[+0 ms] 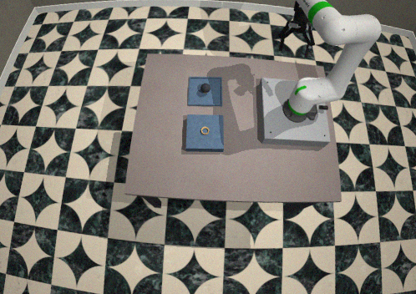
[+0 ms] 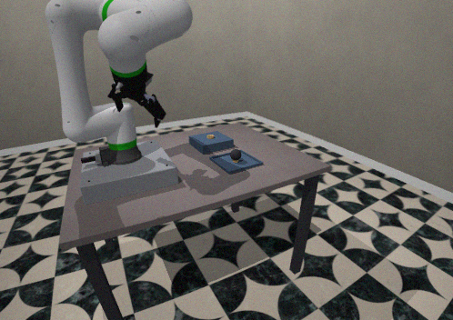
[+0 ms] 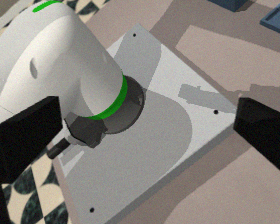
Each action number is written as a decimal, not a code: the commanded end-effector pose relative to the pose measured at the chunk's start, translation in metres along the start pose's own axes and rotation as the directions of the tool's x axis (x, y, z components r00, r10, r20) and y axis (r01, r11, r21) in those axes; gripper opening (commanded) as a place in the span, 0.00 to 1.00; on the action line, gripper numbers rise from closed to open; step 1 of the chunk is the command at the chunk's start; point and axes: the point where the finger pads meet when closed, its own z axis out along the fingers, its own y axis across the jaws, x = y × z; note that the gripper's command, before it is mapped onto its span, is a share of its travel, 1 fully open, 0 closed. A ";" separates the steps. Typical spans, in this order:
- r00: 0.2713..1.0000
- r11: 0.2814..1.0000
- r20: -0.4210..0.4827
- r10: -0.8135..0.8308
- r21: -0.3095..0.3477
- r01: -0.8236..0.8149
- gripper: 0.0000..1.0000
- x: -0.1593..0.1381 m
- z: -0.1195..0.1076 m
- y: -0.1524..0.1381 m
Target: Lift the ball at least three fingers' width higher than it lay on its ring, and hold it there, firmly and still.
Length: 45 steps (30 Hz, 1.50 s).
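Note:
A dark ball [image 1: 205, 88] sits on a small ring on a thin blue plate [image 1: 203, 93] on the table; it also shows in the exterior view [image 2: 235, 155]. A thicker blue block [image 1: 204, 132] beside it carries an empty yellow ring [image 1: 205, 130]. My gripper [image 2: 138, 105] hangs high above the arm's base, well away from the ball, with its black fingers spread wide and nothing between them. In the wrist view the two fingers frame the grey base plate; the ball is out of that view.
The arm's grey base plate [image 1: 294, 113] takes up the table's right side. The brown table [image 1: 234, 128] stands on a checkered floor.

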 end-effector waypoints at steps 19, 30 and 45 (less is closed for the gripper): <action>1.000 1.000 0.003 0.000 0.000 0.000 1.00 0.000 0.000 0.001; 0.978 0.998 0.203 -0.049 0.039 0.042 1.00 -0.005 0.019 0.075; 0.864 0.982 0.468 -0.188 0.072 0.175 1.00 0.018 0.061 0.190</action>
